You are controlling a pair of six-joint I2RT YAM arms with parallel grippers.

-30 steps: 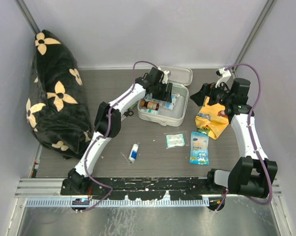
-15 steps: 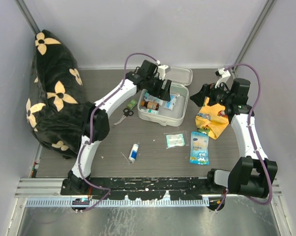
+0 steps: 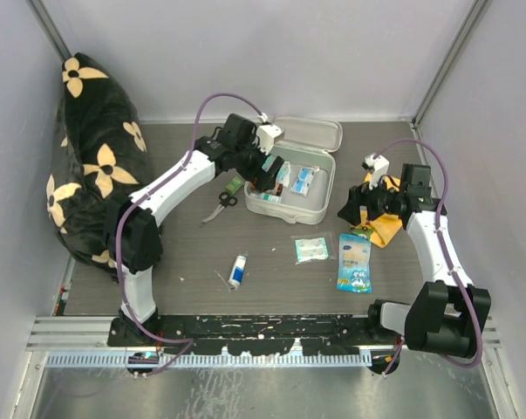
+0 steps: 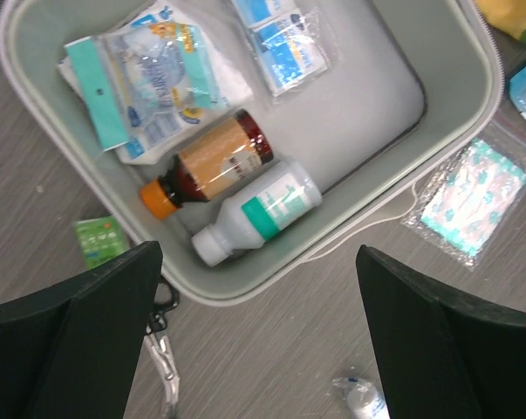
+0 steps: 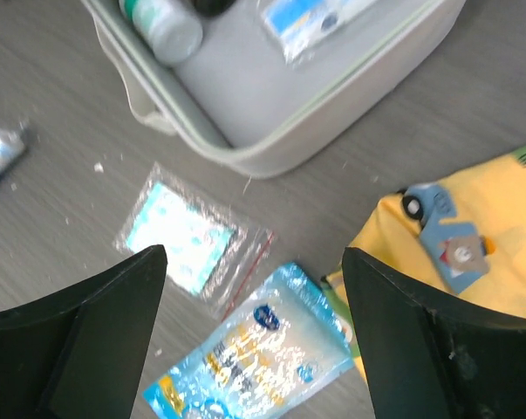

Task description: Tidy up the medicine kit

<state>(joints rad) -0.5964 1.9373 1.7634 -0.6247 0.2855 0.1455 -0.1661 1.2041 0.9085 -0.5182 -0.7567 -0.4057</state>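
Open medicine kit sits far-centre on surface, left end effector spread empty over its bottles, right end effector spread empty above loose packets beside it.

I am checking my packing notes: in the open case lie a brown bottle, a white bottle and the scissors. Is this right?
Not fully. The scissors lie on the table outside the case, by its left wall, as the top view shows. The brown bottle and the white bottle do lie in the open case.
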